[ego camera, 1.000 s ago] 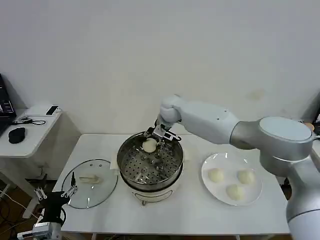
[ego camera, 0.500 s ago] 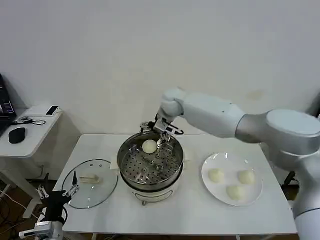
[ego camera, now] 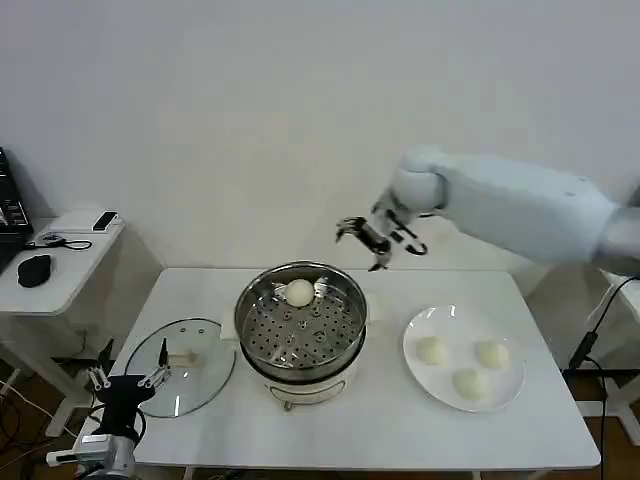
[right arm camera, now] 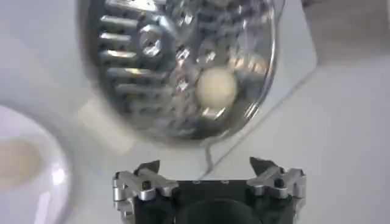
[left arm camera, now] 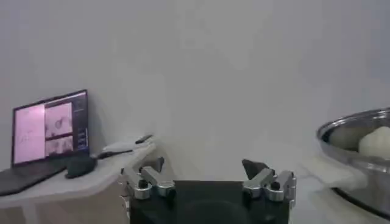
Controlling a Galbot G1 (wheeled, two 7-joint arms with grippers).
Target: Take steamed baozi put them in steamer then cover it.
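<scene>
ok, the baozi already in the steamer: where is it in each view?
Head view: baozi in the steamer at the far side of the tray, behind centre.
Left wrist view: same baozi peeking over the steamer rim.
Right wrist view: it sits on the perforated floor, above the open right gripper.
Shared landmark: the steamer's steel rim.
</scene>
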